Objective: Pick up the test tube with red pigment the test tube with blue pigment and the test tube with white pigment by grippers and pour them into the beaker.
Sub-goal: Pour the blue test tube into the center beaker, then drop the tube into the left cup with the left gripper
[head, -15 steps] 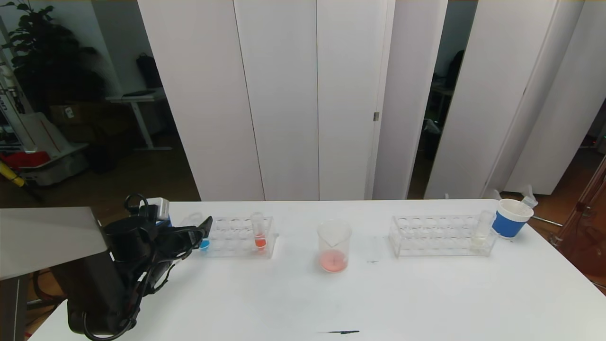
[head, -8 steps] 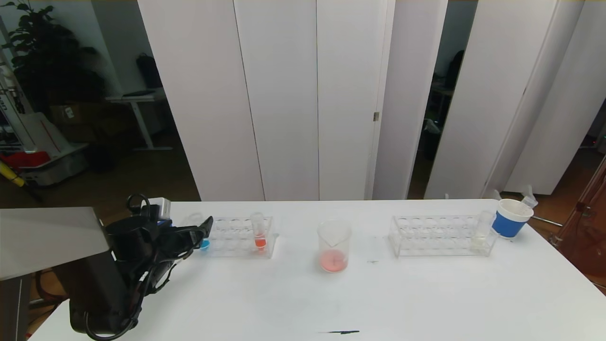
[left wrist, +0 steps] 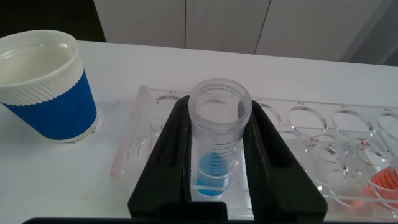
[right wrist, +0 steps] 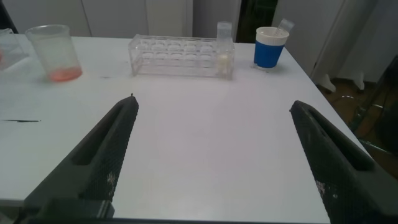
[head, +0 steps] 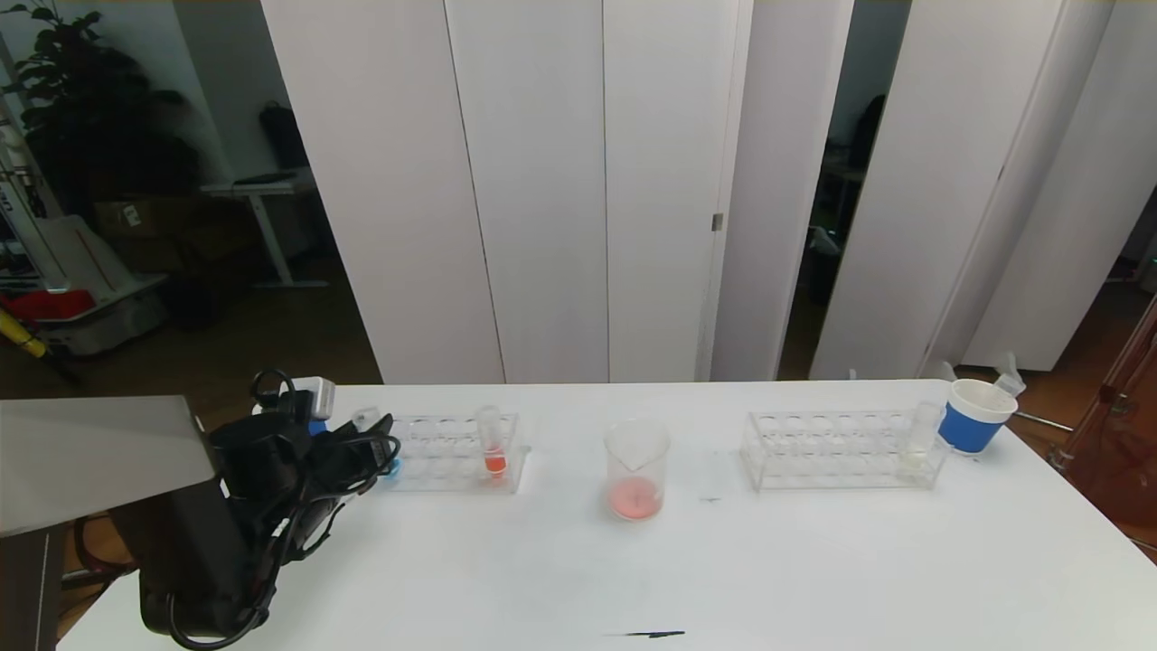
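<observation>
The test tube with blue pigment (left wrist: 219,143) stands in the second hole from the left end of the left clear rack (left wrist: 311,124). My left gripper (left wrist: 219,106) is shut on it just under its rim; in the head view the left gripper (head: 380,434) covers most of the blue tube (head: 391,467). A tube with orange-red liquid (head: 493,443) stands in the same rack. The beaker (head: 637,470) holds pinkish-red liquid at mid table. The test tube with white pigment (head: 917,438) stands in the right rack (head: 832,452). My right gripper (right wrist: 212,102) is open and empty over bare table, out of the head view.
A white paper cup with a blue band (left wrist: 43,87) stands beside the left rack's end, close to my left gripper. Another such cup (head: 974,416) stands at the far right past the right rack. A small black mark (head: 646,634) lies near the front edge.
My left gripper has barely moved, and its fingers have closed on the blue tube. The tube still stands in the rack. Nothing else moved.
</observation>
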Available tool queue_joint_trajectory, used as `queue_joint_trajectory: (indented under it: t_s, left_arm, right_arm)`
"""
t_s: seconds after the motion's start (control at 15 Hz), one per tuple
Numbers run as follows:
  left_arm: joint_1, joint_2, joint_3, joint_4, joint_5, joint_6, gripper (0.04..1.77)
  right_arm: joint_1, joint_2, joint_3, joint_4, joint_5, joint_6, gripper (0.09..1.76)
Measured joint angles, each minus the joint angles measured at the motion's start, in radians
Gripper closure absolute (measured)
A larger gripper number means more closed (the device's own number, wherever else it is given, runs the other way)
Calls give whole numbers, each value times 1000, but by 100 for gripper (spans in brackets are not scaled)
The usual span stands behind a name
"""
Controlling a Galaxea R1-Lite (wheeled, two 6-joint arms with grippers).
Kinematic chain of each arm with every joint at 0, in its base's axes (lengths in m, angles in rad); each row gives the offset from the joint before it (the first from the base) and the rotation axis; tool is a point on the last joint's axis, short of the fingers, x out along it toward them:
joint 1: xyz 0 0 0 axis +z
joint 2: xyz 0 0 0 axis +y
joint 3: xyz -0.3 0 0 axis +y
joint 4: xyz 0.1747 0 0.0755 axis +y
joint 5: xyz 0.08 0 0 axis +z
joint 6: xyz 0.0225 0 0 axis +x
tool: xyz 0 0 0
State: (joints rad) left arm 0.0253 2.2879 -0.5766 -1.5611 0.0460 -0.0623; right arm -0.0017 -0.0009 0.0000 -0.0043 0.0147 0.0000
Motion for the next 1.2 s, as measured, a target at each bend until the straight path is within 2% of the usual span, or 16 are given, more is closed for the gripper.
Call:
queue_joint_trajectory:
  t_s: [1.2]
  left_arm:
    - [-18, -39, -15, 1, -7, 34, 124]
  right_arm:
    - [0, 0, 0, 0, 0, 0, 10]
